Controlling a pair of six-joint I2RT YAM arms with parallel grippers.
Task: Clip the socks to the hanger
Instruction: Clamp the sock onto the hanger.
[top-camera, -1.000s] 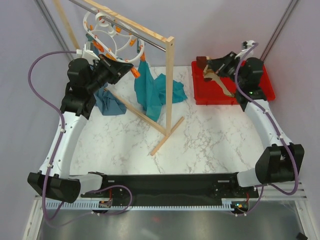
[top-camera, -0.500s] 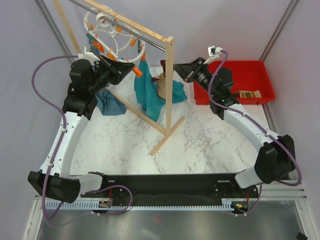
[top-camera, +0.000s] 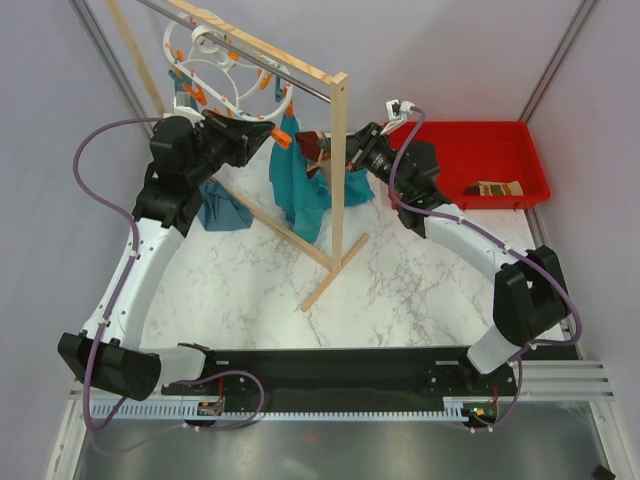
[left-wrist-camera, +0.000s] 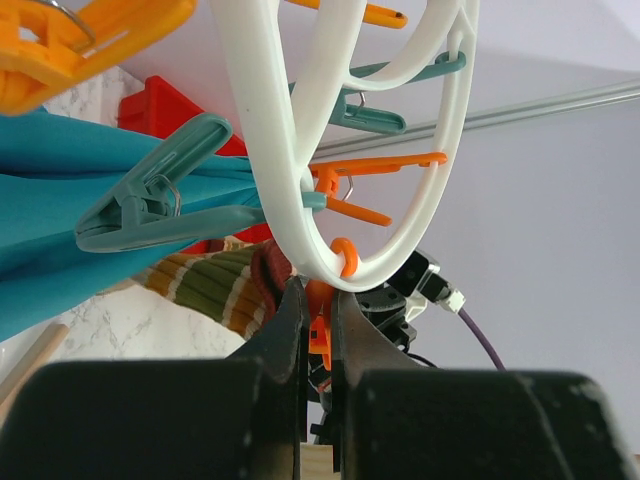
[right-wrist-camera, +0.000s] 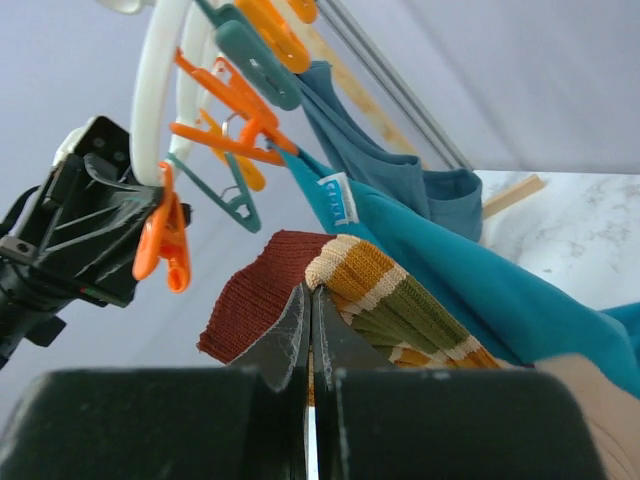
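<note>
Pinches an orange clip (left-wrist-camera: 320, 332) at the lowest ring of the white hanger (left-wrist-camera: 275, 150) with the left fingers (left-wrist-camera: 288, 335), nearly closed on it. Grips one striped sock (right-wrist-camera: 390, 300) in the right fingers (right-wrist-camera: 290, 335), pressed together, raised near that clip, beside the teal cloth (right-wrist-camera: 480, 290). Has the second sock (top-camera: 493, 188) lying in the red bin (top-camera: 450, 160).

The hanger (left-wrist-camera: 258, 120) hangs from the rack (top-camera: 340, 170) at the far left, the first sock (top-camera: 312, 150) is just beside the rack's post, and the second sock (top-camera: 492, 188) lies in the bin (top-camera: 480, 150) at the far right.
</note>
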